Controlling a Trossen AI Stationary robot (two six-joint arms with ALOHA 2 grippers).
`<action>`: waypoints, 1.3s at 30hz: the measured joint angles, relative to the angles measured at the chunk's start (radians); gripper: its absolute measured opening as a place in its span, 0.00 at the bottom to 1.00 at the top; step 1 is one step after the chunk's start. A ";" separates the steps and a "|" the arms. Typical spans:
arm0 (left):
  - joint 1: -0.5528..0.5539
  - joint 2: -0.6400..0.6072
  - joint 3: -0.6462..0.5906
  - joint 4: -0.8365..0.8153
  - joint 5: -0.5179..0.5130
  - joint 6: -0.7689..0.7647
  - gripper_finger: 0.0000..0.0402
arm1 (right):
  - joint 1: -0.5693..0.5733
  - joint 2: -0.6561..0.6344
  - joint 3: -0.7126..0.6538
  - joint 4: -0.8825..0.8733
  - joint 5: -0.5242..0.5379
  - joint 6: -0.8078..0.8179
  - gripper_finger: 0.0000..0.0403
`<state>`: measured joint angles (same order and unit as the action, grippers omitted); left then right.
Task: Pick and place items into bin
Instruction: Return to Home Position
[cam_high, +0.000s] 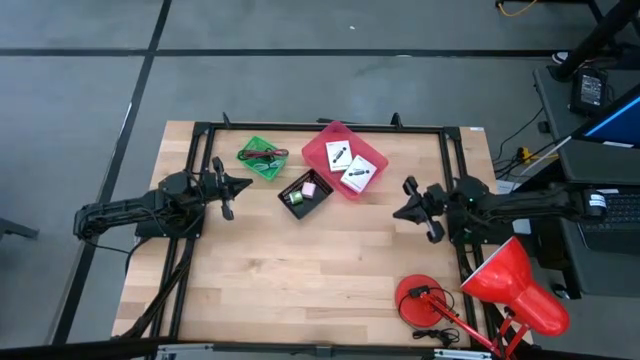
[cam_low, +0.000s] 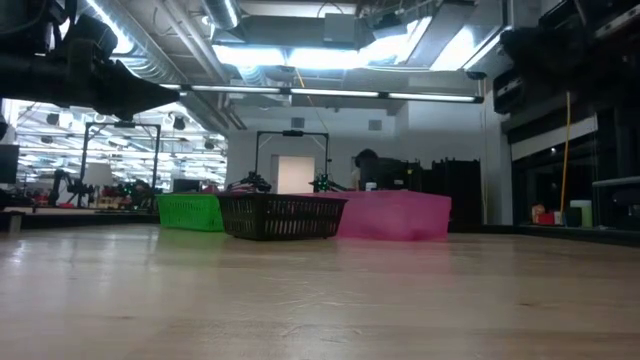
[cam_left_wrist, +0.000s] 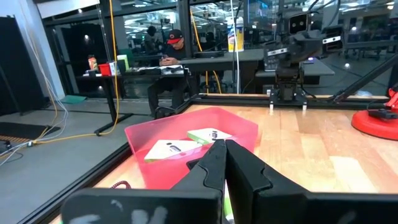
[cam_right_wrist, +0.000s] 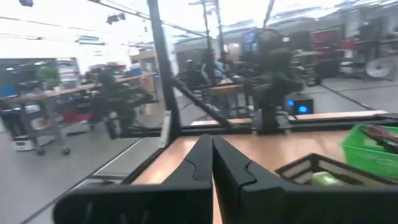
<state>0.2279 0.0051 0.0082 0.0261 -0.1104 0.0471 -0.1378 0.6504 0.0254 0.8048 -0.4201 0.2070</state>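
Note:
Three bins stand at the table's far middle. A green basket holds a thin maroon cord. A black basket holds a tiny pink cube and a small green piece. A pink bin holds two white cards, also seen in the left wrist view. My left gripper is shut and empty, level, left of the black basket. My right gripper is shut and empty, right of the pink bin.
A red desk lamp stands at the table's near right corner, close to my right arm. A black frame runs around the table's far and side edges. Bare wood lies between the bins and the near edge. A person sits at a desk beyond the table.

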 joint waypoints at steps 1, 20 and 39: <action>0.000 0.000 0.000 0.000 0.000 0.000 0.01 | 0.009 -0.020 0.000 -0.019 -0.005 0.002 0.00; 0.000 0.002 0.000 0.000 0.000 0.000 0.02 | 0.374 -0.508 0.000 -0.546 0.337 -0.215 0.00; 0.000 0.002 0.000 0.000 0.000 0.000 0.01 | 0.463 -0.649 -0.018 -0.778 0.408 -0.235 0.00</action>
<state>0.2279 0.0074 0.0082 0.0261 -0.1108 0.0472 0.3252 0.0015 0.0071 0.0265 -0.0116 -0.0279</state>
